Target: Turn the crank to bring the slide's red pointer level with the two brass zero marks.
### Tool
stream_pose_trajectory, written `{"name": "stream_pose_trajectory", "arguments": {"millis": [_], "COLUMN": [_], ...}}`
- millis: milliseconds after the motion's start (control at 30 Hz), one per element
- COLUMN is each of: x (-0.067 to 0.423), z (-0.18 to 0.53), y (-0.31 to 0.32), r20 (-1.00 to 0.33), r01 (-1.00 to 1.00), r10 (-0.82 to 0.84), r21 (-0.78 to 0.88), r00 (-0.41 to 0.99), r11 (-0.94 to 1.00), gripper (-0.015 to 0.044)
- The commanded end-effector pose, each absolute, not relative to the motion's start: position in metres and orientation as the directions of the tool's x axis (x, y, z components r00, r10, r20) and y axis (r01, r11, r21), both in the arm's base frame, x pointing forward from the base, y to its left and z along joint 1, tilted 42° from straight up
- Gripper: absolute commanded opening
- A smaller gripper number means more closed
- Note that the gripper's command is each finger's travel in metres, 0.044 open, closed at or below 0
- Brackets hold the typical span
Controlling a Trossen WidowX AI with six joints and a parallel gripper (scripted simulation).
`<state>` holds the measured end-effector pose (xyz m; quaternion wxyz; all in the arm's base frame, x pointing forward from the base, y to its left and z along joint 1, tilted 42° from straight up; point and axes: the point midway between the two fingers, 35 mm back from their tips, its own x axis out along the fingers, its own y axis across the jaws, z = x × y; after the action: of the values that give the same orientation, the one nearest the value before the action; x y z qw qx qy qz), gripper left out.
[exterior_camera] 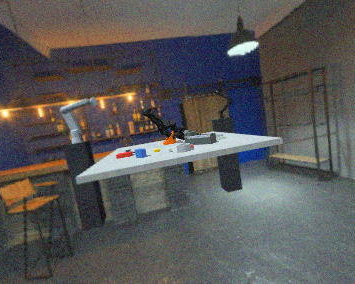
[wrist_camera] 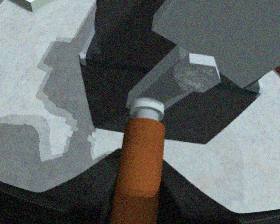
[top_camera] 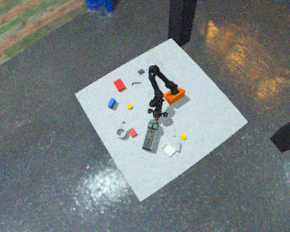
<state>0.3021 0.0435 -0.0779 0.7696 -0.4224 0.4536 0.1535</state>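
The grey machine point(top_camera: 147, 144) point(exterior_camera: 204, 139) stands on the table in front of the arm, its long slide housing pointing away. A tiny red spot, seemingly the pointer point(top_camera: 150, 134), shows in its slot; its level against the brass marks cannot be read, and the wrist view does not show the slot. In the wrist view the crank arm point(wrist_camera: 158, 85) runs from the grey body to the orange-brown handle point(wrist_camera: 144, 137). My gripper point(top_camera: 158, 116) point(wrist_camera: 136, 159) is shut on the handle, with a dark finger on each side of it.
The arm stands on its orange base. A grey round cup point(top_camera: 121, 133) and a small red block point(top_camera: 132, 132) lie on one side of the machine, a white tray point(top_camera: 169, 150) and a yellow disc point(top_camera: 183, 136) on the other. Red point(top_camera: 119, 85) and blue point(top_camera: 112, 103) blocks lie farther off.
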Motion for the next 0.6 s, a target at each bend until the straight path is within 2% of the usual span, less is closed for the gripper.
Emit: {"name": "stream_pose_trajectory", "arguments": {"millis": [0, 567], "x": [0.3075, 0.3124], "z": [-0.0762, -0.0718], "y": [0.0357, 0.0316], "r20": [-0.823, -0.823], "r01": [-0.608, -0.607], "r10": [-0.162, -0.162], "r21": [-0.52, -0.52], "r00": [0.544, 0.544], "r11": [0.601, 0.601], "gripper": [0.0, 0.0]}}
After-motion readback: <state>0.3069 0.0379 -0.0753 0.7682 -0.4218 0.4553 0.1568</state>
